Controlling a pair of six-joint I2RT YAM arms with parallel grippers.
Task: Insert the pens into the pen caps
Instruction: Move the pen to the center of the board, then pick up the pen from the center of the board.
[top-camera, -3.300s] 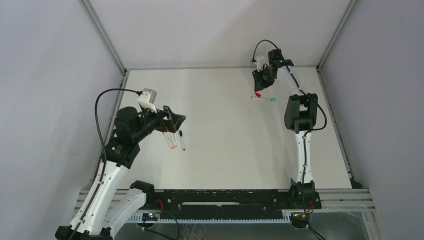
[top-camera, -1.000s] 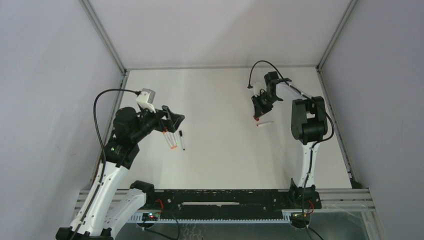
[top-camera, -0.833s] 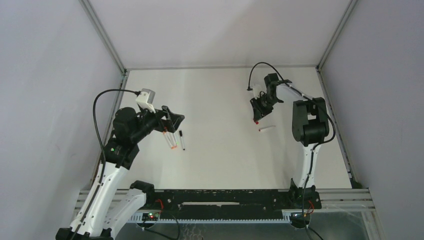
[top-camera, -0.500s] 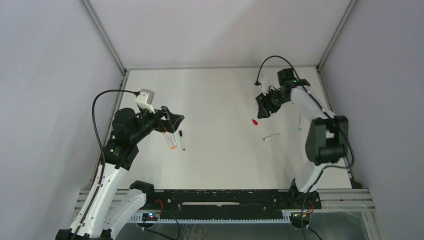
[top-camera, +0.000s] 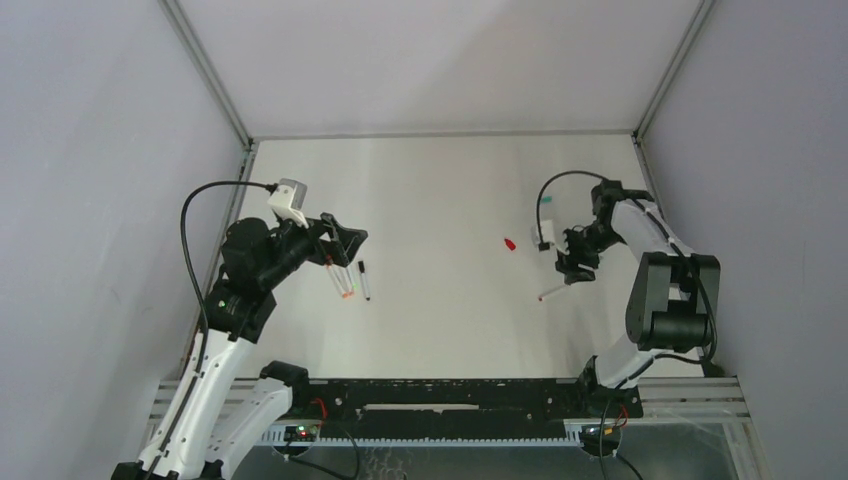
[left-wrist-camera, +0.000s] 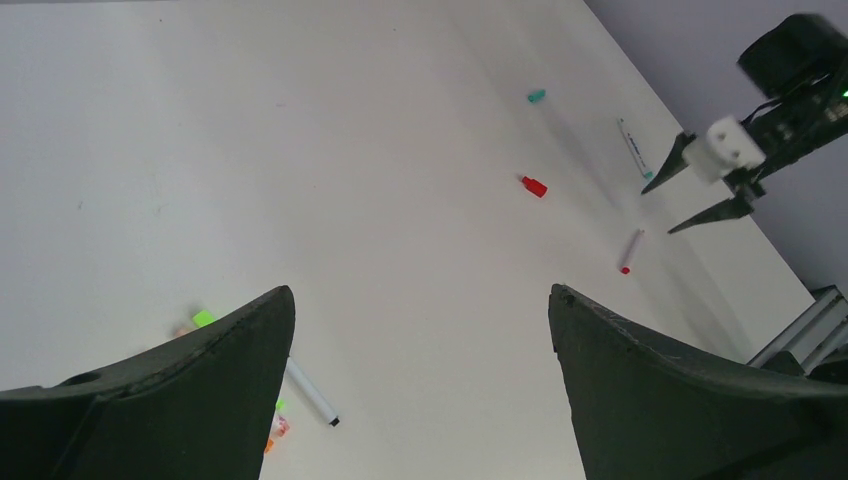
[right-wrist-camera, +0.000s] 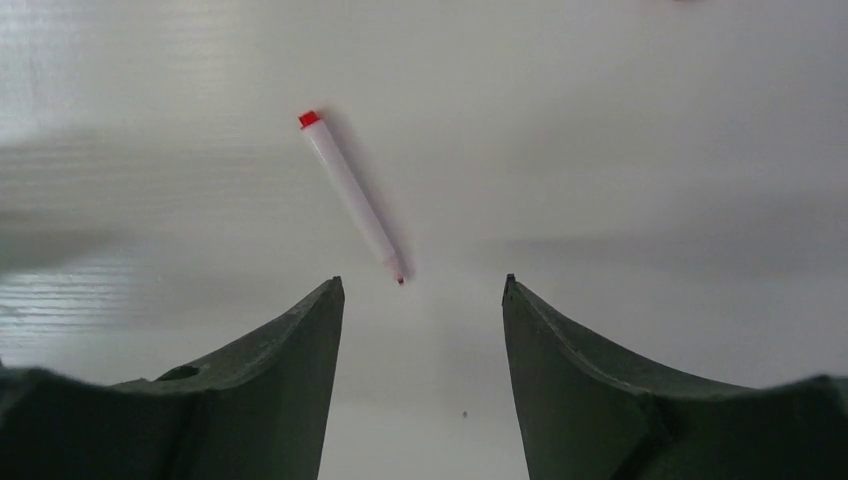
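The uncapped red pen (right-wrist-camera: 352, 198), white-barrelled with a red end, lies on the table just beyond my open right gripper (right-wrist-camera: 422, 285). Its tip sits near the left fingertip. From above, the red pen (top-camera: 552, 292) lies just near-left of the right gripper (top-camera: 572, 272), and the red cap (top-camera: 510, 244) lies apart to the left. My left gripper (top-camera: 347, 243) is open and empty above the orange and green pens (top-camera: 344, 283) and the black pen (top-camera: 364, 282). The left wrist view shows a green cap (left-wrist-camera: 204, 318), the teal cap (left-wrist-camera: 537, 96) and the teal pen (left-wrist-camera: 635, 147).
The white table (top-camera: 440, 320) is bounded by metal rails at the back and both sides. The right arm's elbow (top-camera: 668, 300) stands near the right rail. A black rail (top-camera: 440, 395) runs along the near edge between the arm bases.
My right arm has swung from the back of the table to the middle right. The red cap was left mid-table, and the red pen shifted nearer. The left arm has barely moved.
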